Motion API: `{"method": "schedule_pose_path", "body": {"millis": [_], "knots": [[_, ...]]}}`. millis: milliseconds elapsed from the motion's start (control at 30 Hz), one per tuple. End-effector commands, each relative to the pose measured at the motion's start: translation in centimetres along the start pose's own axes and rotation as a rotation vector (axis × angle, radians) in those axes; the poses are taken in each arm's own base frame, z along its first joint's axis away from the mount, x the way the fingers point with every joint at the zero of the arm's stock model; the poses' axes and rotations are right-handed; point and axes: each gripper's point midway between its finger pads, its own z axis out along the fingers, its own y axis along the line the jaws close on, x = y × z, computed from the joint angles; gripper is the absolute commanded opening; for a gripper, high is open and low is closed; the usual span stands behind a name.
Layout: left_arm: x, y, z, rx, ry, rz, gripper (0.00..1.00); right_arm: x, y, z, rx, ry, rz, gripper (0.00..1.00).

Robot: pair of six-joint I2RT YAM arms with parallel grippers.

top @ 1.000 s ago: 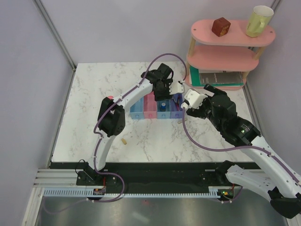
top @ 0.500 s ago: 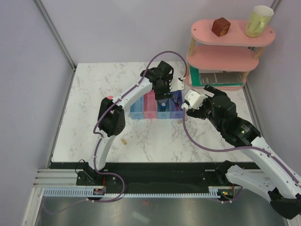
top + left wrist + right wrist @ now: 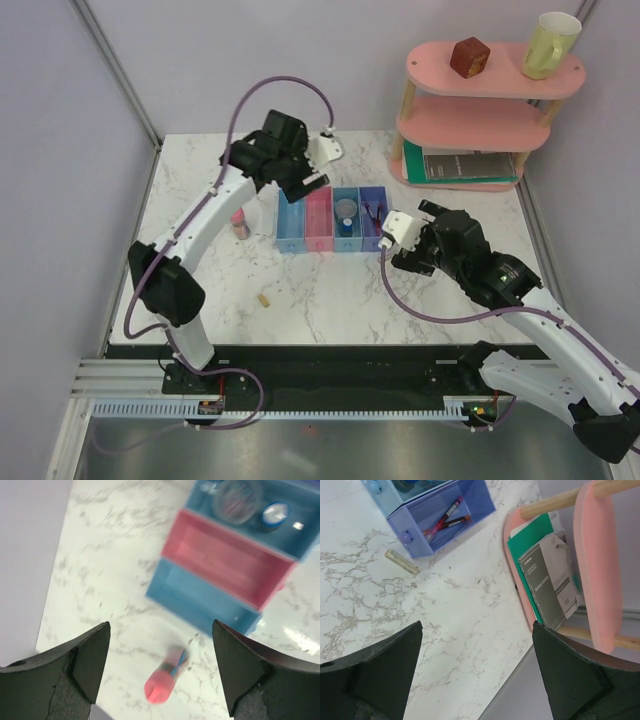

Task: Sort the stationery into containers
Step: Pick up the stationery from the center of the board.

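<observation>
Farthest left on the table, the pink cylinder sits near the left end of the containers, apart from them. It seems to stand on end, though the blurred wrist view leaves us unsure. The left fingers are spread wide and hold nothing. Between their tips we see the cylinder lying below, so this arm is plainly the nearer one, and we judge it need only descend and close across the cylinder's width. One short beige piece lies alone toward the near edge. In the row, the first two bins look empty, the third holds the clear tub and the small blue cylinder, and the purple-blue bin carries thin red pens. Just in front of that bin lies the other beige piece, its long axis slanting across the view ahead of the right fingers, which are also spread wide and empty. A second ago the left arm hung over the third bin, hiding the tub. Now it has swung left and back with its fingers wider, while the right arm has dipped slightly toward the beige piece.
</observation>
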Motion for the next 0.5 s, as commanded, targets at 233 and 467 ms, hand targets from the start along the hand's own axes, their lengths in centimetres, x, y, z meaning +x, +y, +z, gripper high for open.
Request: {"method": "schedule_pose_path", "body": {"millis": [233,467], "knots": [[11.8,5.8,-2.0,-0.108,0.202,-0.249,0.93,-1.7,-0.3,-0.6,-0.015,-0.074,0.038,0.98],[15.7,6.2,-1.0,-0.056,0.258,-0.275,0.96,-2.0,-1.0,-1.5,0.004,-0.086,0.04,0.98]]}}
